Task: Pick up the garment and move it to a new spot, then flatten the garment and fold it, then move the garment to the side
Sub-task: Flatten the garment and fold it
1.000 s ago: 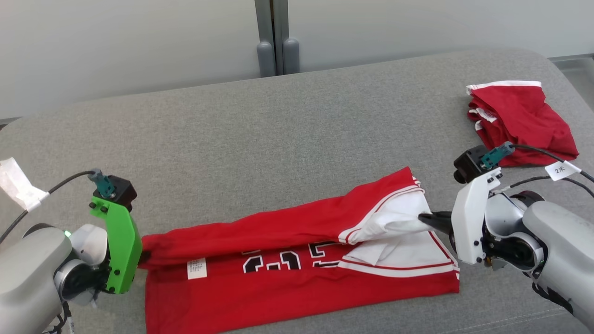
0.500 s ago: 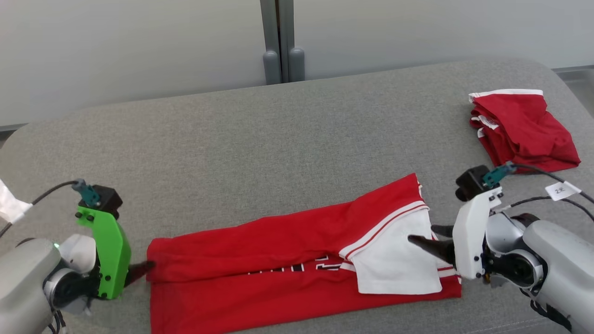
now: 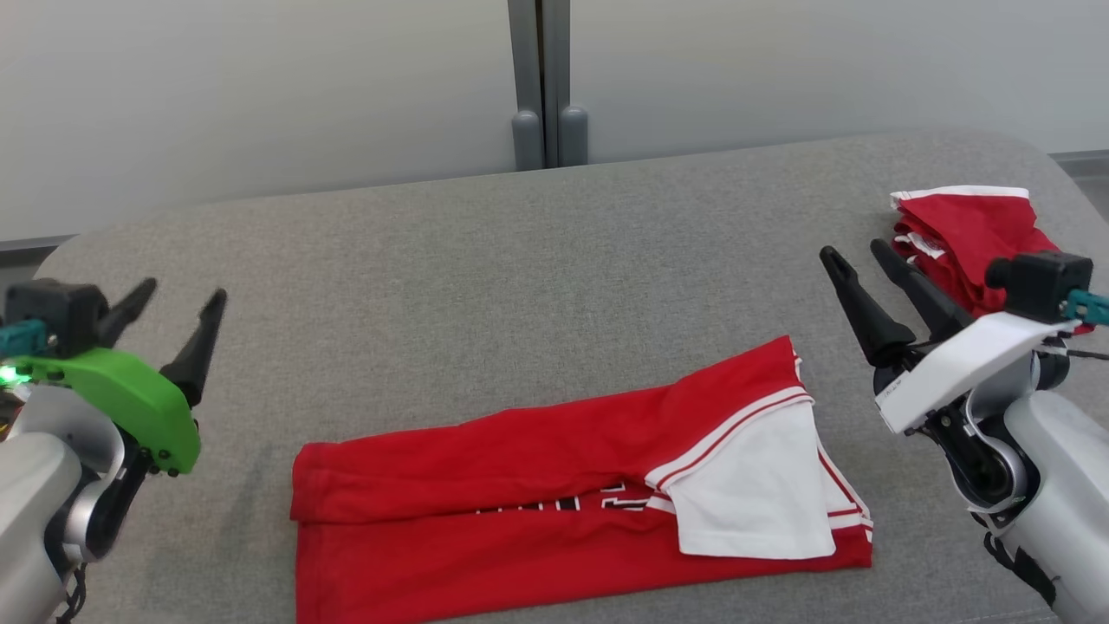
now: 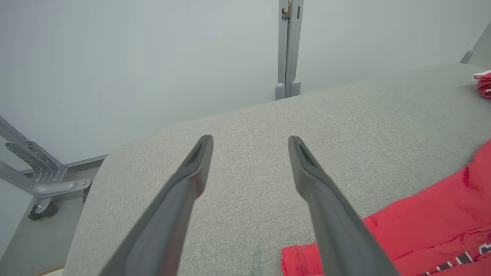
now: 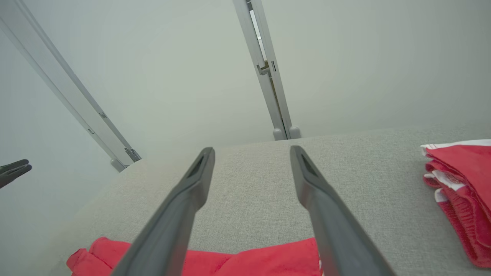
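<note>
A red jersey (image 3: 537, 494) with white trim lies folded lengthwise on the grey cushion (image 3: 520, 260), its white lining turned out at the right end. The jersey's left corner (image 4: 402, 234) shows at the lower right of the left wrist view, and its top edge (image 5: 249, 262) runs along the bottom of the right wrist view. My left gripper (image 3: 184, 296) is raised at the left, open and empty, clear of the cloth. My right gripper (image 3: 856, 251) is raised at the right, open and empty, above and right of the jersey.
A second red garment (image 3: 970, 230) with white trim lies folded at the cushion's far right, just behind my right gripper. A grey wall with a vertical post (image 3: 546, 78) stands behind the cushion. Bare cushion stretches across the middle and back.
Both grippers let go of the jersey, opened and rose away from its ends. The folded top layer has settled flat. The camera has shifted a little.
</note>
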